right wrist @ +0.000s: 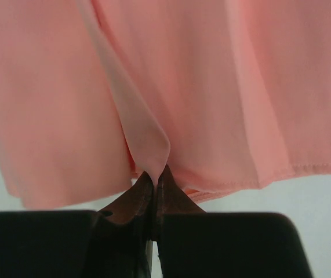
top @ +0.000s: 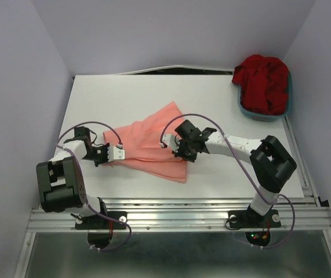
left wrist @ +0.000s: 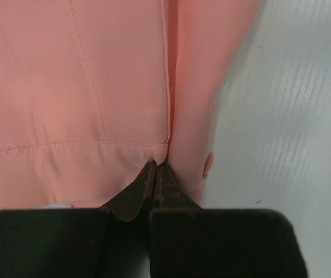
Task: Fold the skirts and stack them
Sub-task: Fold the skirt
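Smooth matt salmon-pink cloth skirt [top: 151, 142]

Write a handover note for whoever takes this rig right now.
Left gripper: shut on the salmon skirt at its waistband edge.
Right gripper: shut on a fold of the same skirt near its hem.
The salmon skirt lies spread on the table; the red skirt is bunched in the teal basin at the far right corner.
Done: both grips set; no finished fold visible.
Left: fold the salmon skirt, fetch and fold the red one, stack them.
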